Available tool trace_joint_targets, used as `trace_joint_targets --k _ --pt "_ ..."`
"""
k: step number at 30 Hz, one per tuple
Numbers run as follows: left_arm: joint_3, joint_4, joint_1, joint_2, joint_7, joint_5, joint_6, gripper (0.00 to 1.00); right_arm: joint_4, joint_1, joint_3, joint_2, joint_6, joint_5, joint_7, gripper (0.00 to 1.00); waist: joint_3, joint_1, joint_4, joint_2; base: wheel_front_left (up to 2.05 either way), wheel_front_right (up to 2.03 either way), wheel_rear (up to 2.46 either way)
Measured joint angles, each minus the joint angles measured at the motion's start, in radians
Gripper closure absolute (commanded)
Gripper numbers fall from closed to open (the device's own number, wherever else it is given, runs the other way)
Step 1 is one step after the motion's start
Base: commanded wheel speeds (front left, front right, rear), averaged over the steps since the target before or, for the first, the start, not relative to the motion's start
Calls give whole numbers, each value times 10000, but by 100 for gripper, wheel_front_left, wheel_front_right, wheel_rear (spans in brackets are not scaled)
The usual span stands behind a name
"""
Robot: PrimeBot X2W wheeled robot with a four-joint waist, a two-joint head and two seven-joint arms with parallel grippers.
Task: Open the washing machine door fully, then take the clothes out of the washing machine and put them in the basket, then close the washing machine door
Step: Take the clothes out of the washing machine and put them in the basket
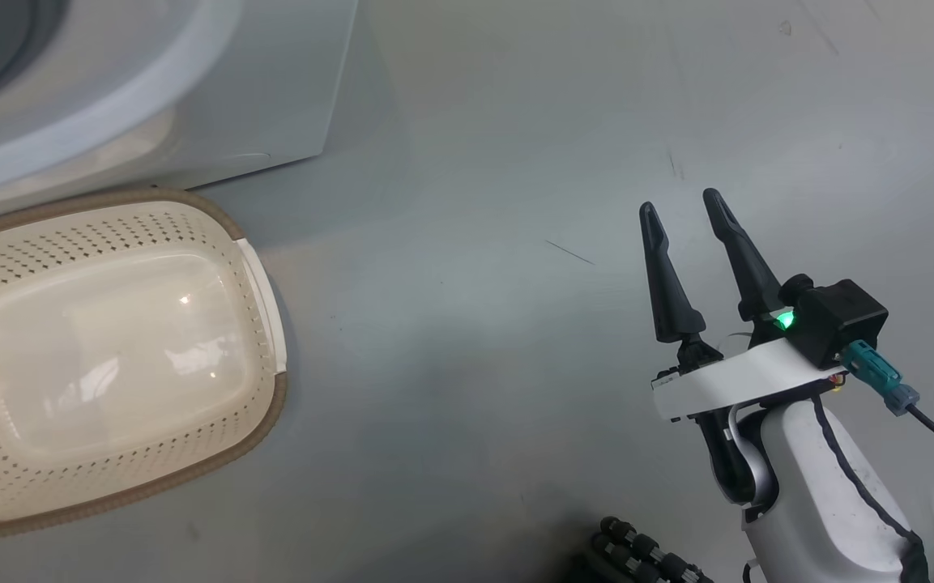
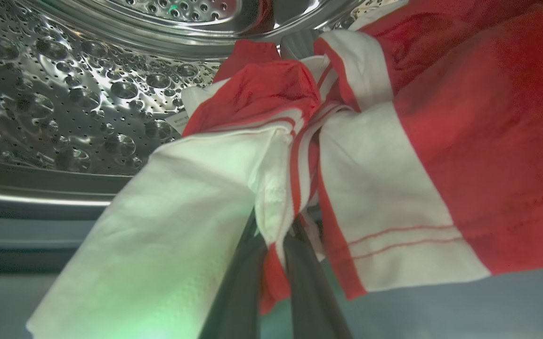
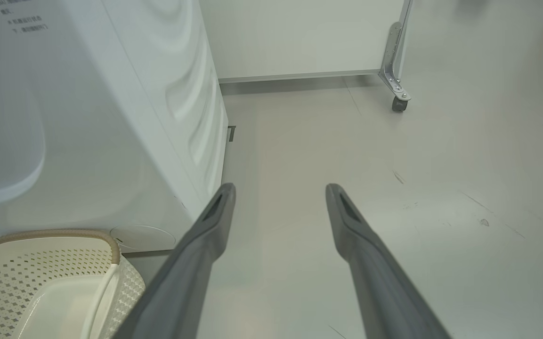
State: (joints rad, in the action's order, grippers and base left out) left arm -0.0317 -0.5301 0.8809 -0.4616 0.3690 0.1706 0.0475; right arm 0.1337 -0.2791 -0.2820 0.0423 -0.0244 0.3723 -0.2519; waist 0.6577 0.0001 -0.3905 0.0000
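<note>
Inside the washing machine's steel drum point(image 2: 64, 94), my left gripper point(image 2: 276, 235) is shut on the clothes point(image 2: 370, 155), a bunch of red fabric with white bands and a white cloth. Its two dark fingers pinch a fold between them. The washing machine point(image 1: 256, 81) stands white at the upper left of the head view, and its side panel point(image 3: 111, 117) is seen from the right wrist. The cream basket point(image 1: 272, 405) sits empty on the floor in front of it, its brown rim point(image 3: 54, 233) also in the right wrist view. My right gripper point(image 1: 679, 202) point(image 3: 280, 188) hangs open over bare floor. The washing machine door is out of view.
Grey floor point(image 1: 475, 324) stretches between the basket and my right arm. A metal bracket with a castor wheel point(image 3: 398, 101) stands at the foot of a white panel point(image 3: 299, 37) behind the machine. A black roller wheel shows at the bottom edge.
</note>
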Motion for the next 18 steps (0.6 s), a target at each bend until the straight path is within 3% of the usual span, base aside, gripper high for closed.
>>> trace_joint_targets --k 8,18 --pt "21 -802 -447 445 -1260 416 -267 100 69 -152 286 2 2 -171 0 0 -555 0 279 0 0 0 0" --pt "-349 -1471 -1533 1432 -2746 583 -671 100 466 61 621 194 -10 -462 0 0 -1628 -1 888 0 0 0 0"
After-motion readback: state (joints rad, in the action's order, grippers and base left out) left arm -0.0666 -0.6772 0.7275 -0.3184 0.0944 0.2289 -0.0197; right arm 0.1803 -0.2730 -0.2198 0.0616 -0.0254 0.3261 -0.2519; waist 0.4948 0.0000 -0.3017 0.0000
